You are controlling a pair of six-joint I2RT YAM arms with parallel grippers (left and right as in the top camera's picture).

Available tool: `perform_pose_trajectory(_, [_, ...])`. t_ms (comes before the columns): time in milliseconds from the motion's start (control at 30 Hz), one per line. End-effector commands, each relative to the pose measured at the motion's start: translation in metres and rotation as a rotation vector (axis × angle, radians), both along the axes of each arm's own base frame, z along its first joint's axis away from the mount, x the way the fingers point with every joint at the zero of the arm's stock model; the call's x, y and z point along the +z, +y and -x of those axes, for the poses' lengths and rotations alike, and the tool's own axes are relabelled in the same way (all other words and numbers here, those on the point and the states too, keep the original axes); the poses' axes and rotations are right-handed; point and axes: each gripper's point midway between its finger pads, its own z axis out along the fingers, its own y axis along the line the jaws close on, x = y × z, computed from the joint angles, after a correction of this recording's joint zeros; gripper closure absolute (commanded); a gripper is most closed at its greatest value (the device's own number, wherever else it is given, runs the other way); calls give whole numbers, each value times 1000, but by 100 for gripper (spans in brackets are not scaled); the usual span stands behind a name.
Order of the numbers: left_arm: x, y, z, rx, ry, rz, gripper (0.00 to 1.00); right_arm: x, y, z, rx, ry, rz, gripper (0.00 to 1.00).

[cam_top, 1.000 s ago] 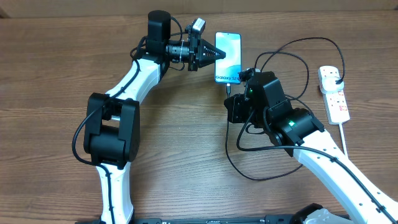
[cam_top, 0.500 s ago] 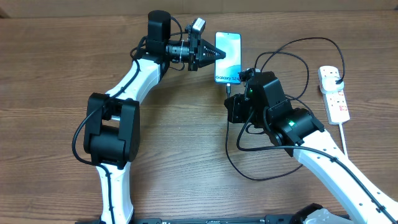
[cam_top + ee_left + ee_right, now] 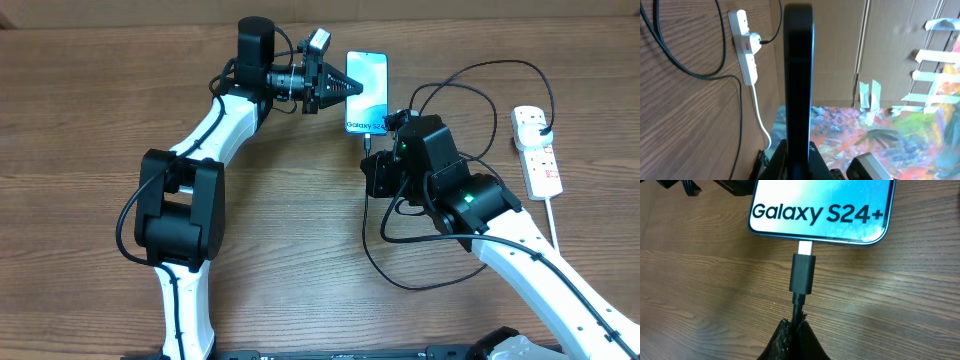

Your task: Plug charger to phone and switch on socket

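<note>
The phone is held up above the table with its cyan-to-white screen lit; the right wrist view shows "Galaxy S24+" on it. My left gripper is shut on the phone's left edge, seen edge-on in the left wrist view. My right gripper is shut on the charger cable just behind its black connector, whose metal tip meets the phone's bottom port. The black cable loops to a plug in the white socket strip at the right, also in the left wrist view.
The black cable lies in loose loops round my right arm. The socket's thick white cord runs toward the front right. A cardboard wall borders the far table edge.
</note>
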Motion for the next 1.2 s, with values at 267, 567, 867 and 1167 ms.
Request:
perform_pose_trajectory(267, [13, 2, 2, -20, -6, 17, 96, 4, 0, -4, -4, -21, 0, 96])
perform_pose_trajectory(567, [12, 2, 1, -18, -92, 21, 96, 4, 1, -4, -4, -21, 0, 96])
perform_pose_trajectory(867, [13, 2, 1, -17, -37, 18, 96, 5, 1, -5, -4, -22, -1, 96])
perform_pose_trajectory(1167, [15, 2, 6, -46, -36, 30, 96, 7, -8, -14, -52, -65, 32, 96])
